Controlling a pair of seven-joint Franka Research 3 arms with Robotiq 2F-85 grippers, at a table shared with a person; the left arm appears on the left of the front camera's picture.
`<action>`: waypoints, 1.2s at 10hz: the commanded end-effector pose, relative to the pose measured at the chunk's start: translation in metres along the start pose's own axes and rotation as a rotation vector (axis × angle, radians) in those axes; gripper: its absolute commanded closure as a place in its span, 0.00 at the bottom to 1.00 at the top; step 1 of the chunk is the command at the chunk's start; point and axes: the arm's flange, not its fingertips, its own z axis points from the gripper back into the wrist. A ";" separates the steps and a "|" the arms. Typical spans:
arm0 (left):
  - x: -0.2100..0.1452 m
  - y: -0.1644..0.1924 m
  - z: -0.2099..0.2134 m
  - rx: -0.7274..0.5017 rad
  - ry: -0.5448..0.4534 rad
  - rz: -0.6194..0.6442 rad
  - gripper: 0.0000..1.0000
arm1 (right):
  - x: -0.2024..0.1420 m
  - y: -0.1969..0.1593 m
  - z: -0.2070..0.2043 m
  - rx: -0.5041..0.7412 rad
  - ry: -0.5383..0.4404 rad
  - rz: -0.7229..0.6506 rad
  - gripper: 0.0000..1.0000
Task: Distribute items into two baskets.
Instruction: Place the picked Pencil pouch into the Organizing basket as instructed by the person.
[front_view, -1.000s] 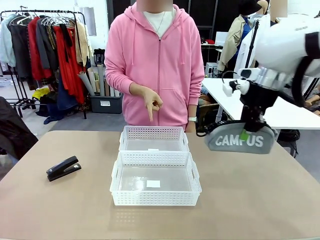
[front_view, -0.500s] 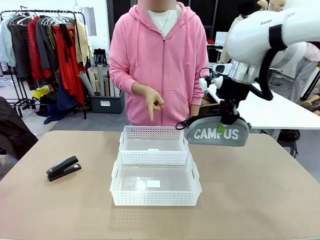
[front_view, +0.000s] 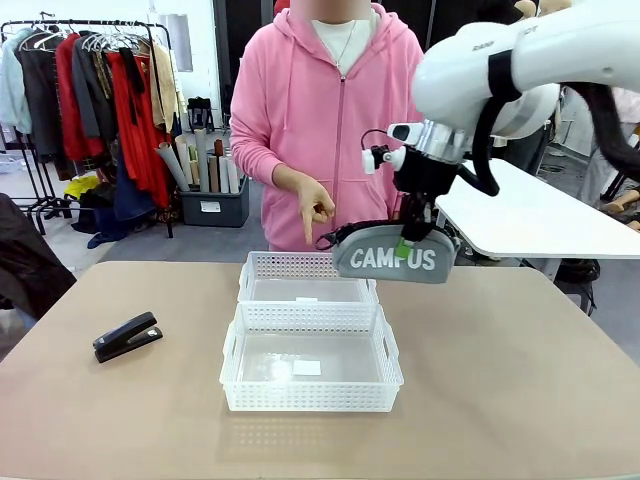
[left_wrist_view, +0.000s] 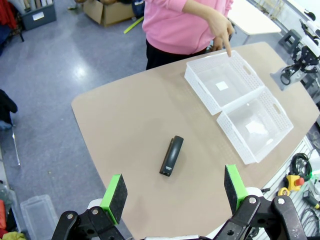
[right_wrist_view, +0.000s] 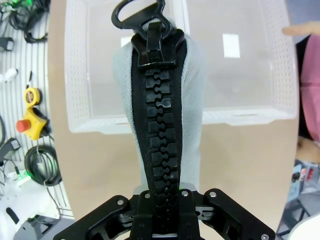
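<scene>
Baskets (front_view: 310, 398) touching, label (front_view: 307, 368) in each, pouch (front_view: 372, 262) in right tool (front_view: 402, 247)

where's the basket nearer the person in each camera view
Front view: the far basket sits centre, behind the near basket, just under the person's pointing finger.
Left wrist view: upper right, far basket beside that finger.
Right wrist view: upper right, far basket right of the pouch, fingertip at the picture's right edge.
Shared landmark: the pointing finger by its rim.
</scene>
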 end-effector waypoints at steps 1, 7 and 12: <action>-0.001 0.001 -0.001 -0.014 -0.011 -0.011 0.00 | 0.020 -0.019 -0.001 -0.020 -0.015 -0.014 1.00; -0.001 0.001 -0.001 -0.014 -0.011 -0.011 0.00 | 0.080 -0.049 -0.039 -0.053 0.009 0.000 1.00; -0.001 0.001 -0.001 -0.014 -0.011 -0.011 0.00 | 0.110 -0.084 -0.073 -0.103 0.025 0.052 1.00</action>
